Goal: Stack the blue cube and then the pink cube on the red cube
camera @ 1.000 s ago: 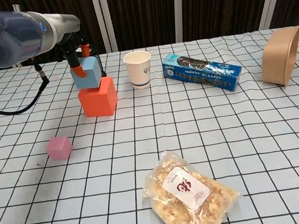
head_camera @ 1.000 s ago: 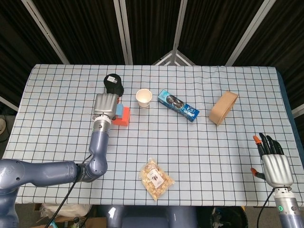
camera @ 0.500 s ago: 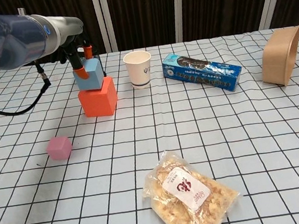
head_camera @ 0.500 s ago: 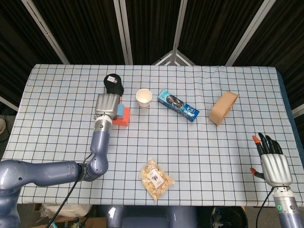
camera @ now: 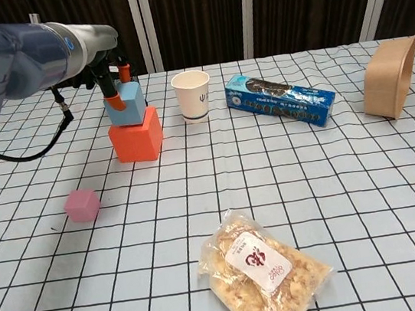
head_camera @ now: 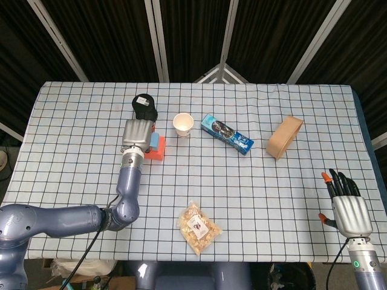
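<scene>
One left hand (camera: 108, 80) is gripping the blue cube (camera: 126, 105) on the red cube (camera: 136, 134); it looks light, rigid, best held by opposite sides.

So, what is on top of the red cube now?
The blue cube rests on the red cube, gripped by the left hand; whether it sits flat is hidden.
</scene>
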Controlling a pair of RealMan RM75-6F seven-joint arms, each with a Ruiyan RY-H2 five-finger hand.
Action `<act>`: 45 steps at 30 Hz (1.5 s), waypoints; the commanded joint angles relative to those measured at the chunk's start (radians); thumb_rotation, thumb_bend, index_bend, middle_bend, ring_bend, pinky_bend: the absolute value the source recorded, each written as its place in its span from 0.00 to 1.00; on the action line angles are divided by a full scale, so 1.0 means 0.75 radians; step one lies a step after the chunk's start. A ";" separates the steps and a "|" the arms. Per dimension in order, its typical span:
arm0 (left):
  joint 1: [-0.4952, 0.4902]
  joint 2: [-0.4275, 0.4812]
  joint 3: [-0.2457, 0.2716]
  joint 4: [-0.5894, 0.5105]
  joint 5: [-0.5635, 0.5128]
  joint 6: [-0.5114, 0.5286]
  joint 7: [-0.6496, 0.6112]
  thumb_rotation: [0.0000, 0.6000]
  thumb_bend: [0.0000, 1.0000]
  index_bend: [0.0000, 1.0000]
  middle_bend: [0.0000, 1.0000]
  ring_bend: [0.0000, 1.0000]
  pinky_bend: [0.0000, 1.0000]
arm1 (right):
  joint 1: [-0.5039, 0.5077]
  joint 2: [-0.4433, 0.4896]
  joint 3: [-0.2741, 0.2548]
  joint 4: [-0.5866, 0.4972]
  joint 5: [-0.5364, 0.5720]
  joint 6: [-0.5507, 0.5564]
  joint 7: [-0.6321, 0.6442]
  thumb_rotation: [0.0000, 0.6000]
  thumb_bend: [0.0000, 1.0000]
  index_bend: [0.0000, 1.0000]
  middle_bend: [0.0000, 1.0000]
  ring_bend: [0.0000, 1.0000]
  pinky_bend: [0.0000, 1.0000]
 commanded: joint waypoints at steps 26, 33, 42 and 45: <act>0.019 -0.012 -0.006 0.035 0.008 -0.040 0.003 1.00 0.32 0.49 0.89 0.69 0.69 | 0.006 -0.007 -0.002 0.004 0.006 -0.011 -0.013 1.00 0.11 0.00 0.00 0.00 0.13; 0.018 -0.018 -0.008 0.037 0.008 -0.043 0.007 1.00 0.32 0.49 0.89 0.69 0.69 | 0.005 -0.007 -0.003 0.003 0.004 -0.009 -0.013 1.00 0.11 0.00 0.00 0.00 0.13; 0.017 -0.017 -0.011 0.026 0.006 -0.037 0.016 1.00 0.32 0.47 0.89 0.69 0.69 | 0.005 -0.005 -0.005 0.002 0.002 -0.008 -0.010 1.00 0.11 0.00 0.00 0.00 0.13; 0.017 -0.016 -0.011 0.022 0.003 -0.036 0.019 1.00 0.32 0.45 0.89 0.69 0.69 | 0.005 -0.005 -0.005 0.001 0.002 -0.009 -0.012 1.00 0.11 0.00 0.00 0.00 0.13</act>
